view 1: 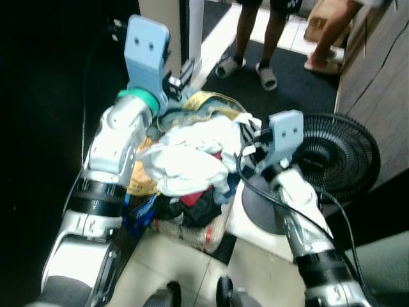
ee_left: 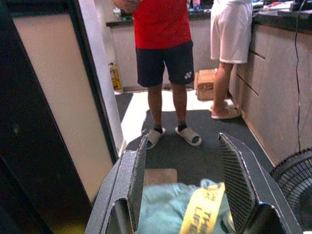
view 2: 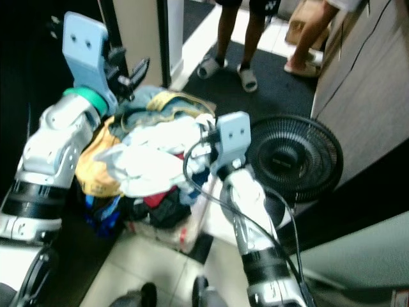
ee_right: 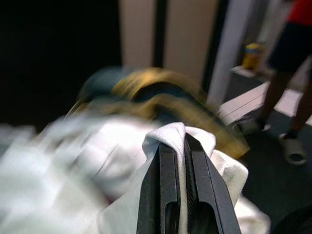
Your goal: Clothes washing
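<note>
White cloth (ee_right: 181, 134) is pinched in the right claw (ee_right: 184, 146) atop one laundry pile (view 1: 185, 173); left claw (ee_left: 183, 170) gapes empty; two people (ee_left: 163, 58) stand beyond.

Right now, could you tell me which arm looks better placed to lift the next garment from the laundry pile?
Right. The right gripper is shut on a white garment; the left gripper hangs open above the pile.

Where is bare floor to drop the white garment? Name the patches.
Free: pale floor tiles in front of the heaped laundry pile, and the dark mat between the black floor fan and the two people's feet. Crowded: the pile itself, where the right gripper pinches the white garment.
</note>
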Robot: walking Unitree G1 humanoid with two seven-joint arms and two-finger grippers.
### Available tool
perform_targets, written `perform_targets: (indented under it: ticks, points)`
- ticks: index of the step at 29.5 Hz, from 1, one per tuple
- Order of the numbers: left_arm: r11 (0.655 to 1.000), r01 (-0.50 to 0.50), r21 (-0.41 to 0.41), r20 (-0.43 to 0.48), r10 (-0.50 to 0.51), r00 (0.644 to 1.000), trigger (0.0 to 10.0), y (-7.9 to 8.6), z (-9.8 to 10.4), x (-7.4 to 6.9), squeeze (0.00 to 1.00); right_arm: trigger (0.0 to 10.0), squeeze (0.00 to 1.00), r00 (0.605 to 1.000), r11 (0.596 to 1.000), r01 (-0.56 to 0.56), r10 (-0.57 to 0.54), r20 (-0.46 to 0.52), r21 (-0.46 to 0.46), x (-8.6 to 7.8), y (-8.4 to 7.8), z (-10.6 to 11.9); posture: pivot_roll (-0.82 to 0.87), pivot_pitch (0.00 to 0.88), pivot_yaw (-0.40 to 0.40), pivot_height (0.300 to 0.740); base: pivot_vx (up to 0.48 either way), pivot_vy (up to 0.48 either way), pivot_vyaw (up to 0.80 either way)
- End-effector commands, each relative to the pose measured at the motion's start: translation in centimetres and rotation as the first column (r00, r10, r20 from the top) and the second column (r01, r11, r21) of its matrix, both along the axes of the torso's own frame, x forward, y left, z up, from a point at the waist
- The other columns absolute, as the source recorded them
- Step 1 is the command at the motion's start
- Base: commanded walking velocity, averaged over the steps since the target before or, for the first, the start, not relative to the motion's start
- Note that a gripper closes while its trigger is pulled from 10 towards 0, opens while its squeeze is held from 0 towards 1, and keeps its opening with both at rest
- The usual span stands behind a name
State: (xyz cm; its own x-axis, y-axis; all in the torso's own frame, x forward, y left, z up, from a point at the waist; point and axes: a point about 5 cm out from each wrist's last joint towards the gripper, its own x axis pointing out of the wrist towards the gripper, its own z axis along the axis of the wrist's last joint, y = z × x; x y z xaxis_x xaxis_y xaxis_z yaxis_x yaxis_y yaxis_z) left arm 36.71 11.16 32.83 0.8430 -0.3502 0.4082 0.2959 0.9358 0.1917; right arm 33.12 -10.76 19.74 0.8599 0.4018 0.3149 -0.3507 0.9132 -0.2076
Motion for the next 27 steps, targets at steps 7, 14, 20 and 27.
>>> perform_targets:
  ticks: [7,14,20,27]
  points:
    - [1.000,-0.003,0.003,-0.068,0.003,0.998,10.0,-0.2,-1.9,1.0,0.00,10.0,0.00,0.965,0.987,0.162,-0.162,-0.209,-0.016,1.6,-3.3,-4.0,0.06,0.230,0.055,0.740,0.000,0.000,0.00]
    - [0.994,-0.103,-0.024,-0.232,0.095,0.968,10.0,1.5,-4.3,3.0,0.00,10.0,0.00,0.937,0.979,0.199,-0.201,-0.287,-0.034,5.0,-3.4,-2.9,0.09,0.265,0.027,0.740,0.000,0.000,0.00]
    - [0.977,-0.209,-0.039,-0.307,0.188,0.933,10.0,2.7,-5.2,4.4,0.00,10.0,0.00,0.927,0.986,0.164,-0.162,-0.339,-0.022,6.3,-1.6,-2.1,0.13,0.326,-0.006,0.740,0.000,0.000,0.00]
    - [0.954,-0.297,-0.035,-0.311,0.272,0.911,10.0,4.1,-3.8,5.5,0.00,10.0,0.00,0.913,0.992,0.122,-0.122,-0.389,-0.023,6.7,0.1,-2.4,0.15,0.383,-0.016,0.740,0.000,0.000,0.00]
